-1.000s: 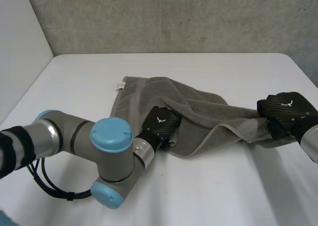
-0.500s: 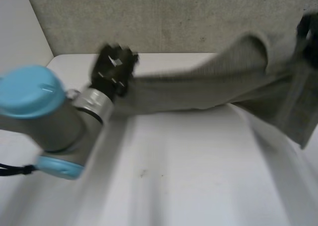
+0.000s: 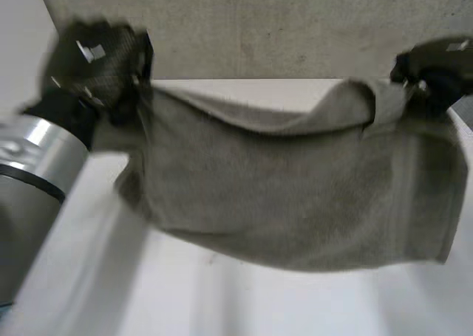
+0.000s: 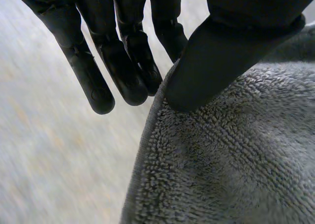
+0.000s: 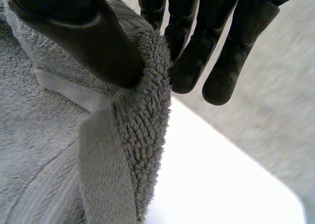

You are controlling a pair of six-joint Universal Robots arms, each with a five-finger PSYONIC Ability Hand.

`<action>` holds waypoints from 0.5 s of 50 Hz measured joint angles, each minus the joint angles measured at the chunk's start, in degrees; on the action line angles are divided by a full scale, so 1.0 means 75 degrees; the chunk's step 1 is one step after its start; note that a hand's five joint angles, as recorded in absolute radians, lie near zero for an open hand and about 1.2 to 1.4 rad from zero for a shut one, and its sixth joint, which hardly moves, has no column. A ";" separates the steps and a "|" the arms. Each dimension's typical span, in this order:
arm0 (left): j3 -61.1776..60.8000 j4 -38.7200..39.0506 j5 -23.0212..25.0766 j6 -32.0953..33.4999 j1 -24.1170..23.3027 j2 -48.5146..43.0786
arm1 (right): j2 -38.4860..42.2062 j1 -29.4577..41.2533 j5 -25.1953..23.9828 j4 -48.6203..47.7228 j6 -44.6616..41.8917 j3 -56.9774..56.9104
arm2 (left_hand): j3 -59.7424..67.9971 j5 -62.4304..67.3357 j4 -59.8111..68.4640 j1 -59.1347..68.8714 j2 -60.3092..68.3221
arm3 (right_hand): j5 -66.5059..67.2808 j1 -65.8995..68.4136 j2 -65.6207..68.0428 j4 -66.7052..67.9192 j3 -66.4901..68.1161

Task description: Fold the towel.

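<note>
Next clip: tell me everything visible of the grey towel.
The grey terry-cloth towel is held up, spread wide between two black hands, above the white table. The left hand pinches one upper end between thumb and fingers; the right hand pinches the other likewise. Its top edge sags between them, with a flap folded over near the right hand; the rest hangs as a loose sheet. The pile looks looped and fluffy, with a flat woven band beside the right hand's grip.
</note>
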 measured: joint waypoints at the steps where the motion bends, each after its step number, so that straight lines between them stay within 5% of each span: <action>1: -0.0045 -0.0007 -0.0003 0.0000 0.0018 -0.0137 | 0.0171 0.0018 0.0019 -0.0017 -0.0070 0.0007 | 0.0000 0.0000 0.0001 0.0000 0.0001 | 0.0001 0.0000 0.0000 0.0000 0.0000; 5: -0.0295 -0.0030 -0.0013 -0.0008 0.0079 -0.0976 | 0.1151 0.0095 0.0202 -0.0170 -0.0363 -0.0033 | 0.0000 0.0000 0.0001 0.0001 0.0001 | -0.0106 -0.0038 -0.0044 -0.0113 -0.0079; 13: -0.0452 0.0032 -0.0019 -0.0332 -0.0265 -0.2272 | 0.2876 0.0447 0.1014 -0.0547 -0.0658 -0.0112 | 0.0000 0.0000 0.0001 0.0001 0.0001 | -0.6800 -0.6483 -0.6543 -0.6566 -0.6567; 25: -0.0997 0.0053 -0.0050 -0.0547 -0.0802 -0.2004 | 0.1795 0.0850 0.1326 -0.2486 0.0850 0.1244 | 0.0000 0.0000 0.0001 0.0003 0.0001 | -0.7740 -0.7235 -0.7110 -0.7381 -0.7235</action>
